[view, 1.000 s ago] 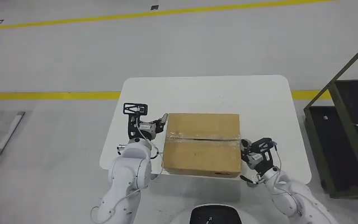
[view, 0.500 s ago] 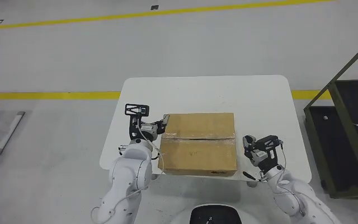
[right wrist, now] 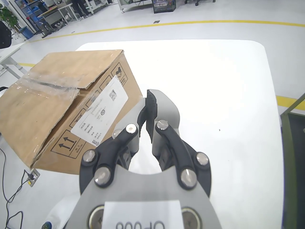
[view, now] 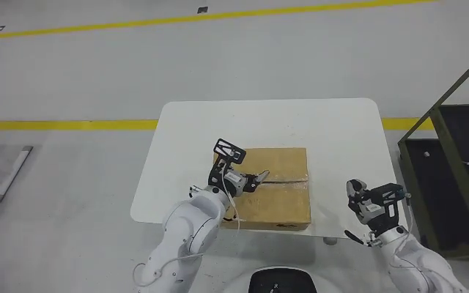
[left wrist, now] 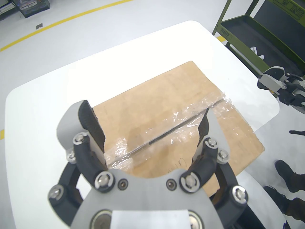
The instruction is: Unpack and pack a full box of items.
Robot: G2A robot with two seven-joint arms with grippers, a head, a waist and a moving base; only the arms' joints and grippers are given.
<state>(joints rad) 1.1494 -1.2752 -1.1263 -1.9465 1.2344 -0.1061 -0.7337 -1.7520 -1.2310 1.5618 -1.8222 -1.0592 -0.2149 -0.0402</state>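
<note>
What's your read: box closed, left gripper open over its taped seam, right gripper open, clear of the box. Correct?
Not quite: the right gripper is shut, jaws pressed together, as the right wrist view shows. The rest holds: box closed, left gripper open over its taped seam, right gripper clear of the box.

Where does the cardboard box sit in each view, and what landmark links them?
Top view: cardboard box at centre, under the left tool.
Left wrist view: cardboard box just beyond the left tool's open fingers.
Right wrist view: cardboard box beside the shut right tool.
Shared landmark: the taped seam.
</note>
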